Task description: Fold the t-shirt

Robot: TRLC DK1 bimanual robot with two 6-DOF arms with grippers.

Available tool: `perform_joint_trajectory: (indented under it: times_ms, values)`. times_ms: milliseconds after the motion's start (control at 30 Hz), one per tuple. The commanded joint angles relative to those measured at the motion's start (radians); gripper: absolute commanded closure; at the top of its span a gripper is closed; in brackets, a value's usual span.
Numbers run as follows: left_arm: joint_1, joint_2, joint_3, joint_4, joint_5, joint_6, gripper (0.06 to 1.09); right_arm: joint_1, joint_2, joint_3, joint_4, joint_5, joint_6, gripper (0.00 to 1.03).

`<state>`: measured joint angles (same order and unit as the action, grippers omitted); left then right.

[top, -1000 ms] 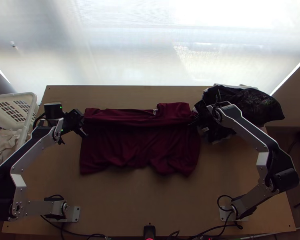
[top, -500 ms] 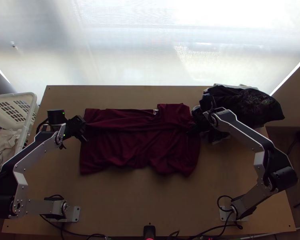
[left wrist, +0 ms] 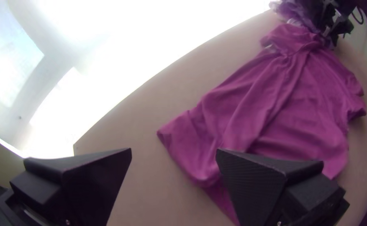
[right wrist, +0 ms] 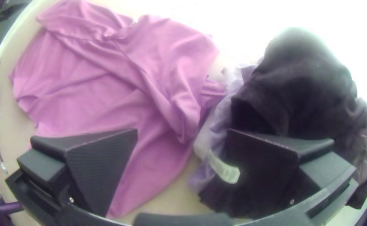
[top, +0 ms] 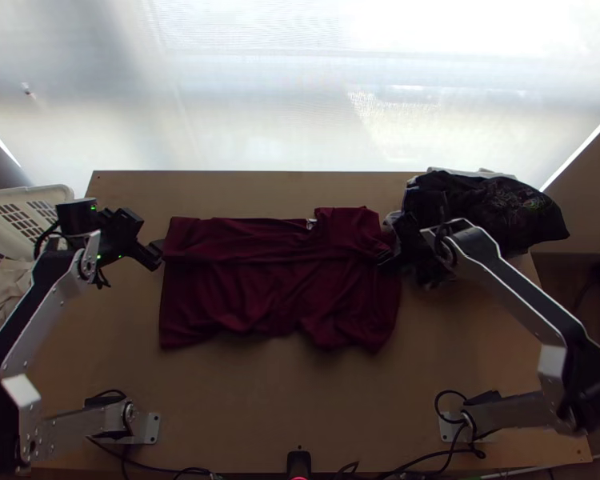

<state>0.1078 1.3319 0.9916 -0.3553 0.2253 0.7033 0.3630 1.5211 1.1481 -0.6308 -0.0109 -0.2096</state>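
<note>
Progress is partial, by our assessment. At left, we find the left gripper (left wrist: 173, 150) open and empty, just beside the shirt's edge. At centre, the t-shirt (top: 276, 292) lies on the table (top: 300, 400), a long fold crossing its width; we judge that further folds and smoothing remain. At right, the right gripper (right wrist: 183, 130) stands with its fingers apart, near the pile of dark clothes (top: 500, 210). We cannot determine the layers beneath the fold; the right gripper partly covers the shirt's right edge and blends into the pile.
</note>
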Motion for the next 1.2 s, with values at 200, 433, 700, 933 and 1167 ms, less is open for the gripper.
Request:
perform_joint_trajectory:
  times_ms: [200, 433, 700, 933, 1167]
  values:
    - [-0.315, -0.602, -0.257, -0.493, 0.034, 0.119, 0.11, 0.198, -0.388, -0.272, -0.158, 0.000, 0.003, 0.05]
    - [-0.502, -0.678, -0.367, -0.519, -0.055, 0.185, 0.11, 0.381, -0.463, -0.361, -0.216, 0.003, -0.014, 0.05]
    - [-0.502, -0.662, -0.452, -0.436, -0.104, 0.280, 0.11, 0.544, -0.480, -0.475, -0.164, 0.051, -0.083, 0.05]
    - [-0.504, -0.642, -0.518, -0.329, -0.129, 0.302, 0.11, 0.593, -0.460, -0.541, -0.053, 0.097, -0.088, 0.06]
    - [-0.505, -0.619, -0.587, -0.205, -0.158, 0.314, 0.11, 0.607, -0.418, -0.576, 0.088, 0.200, -0.113, 0.07]
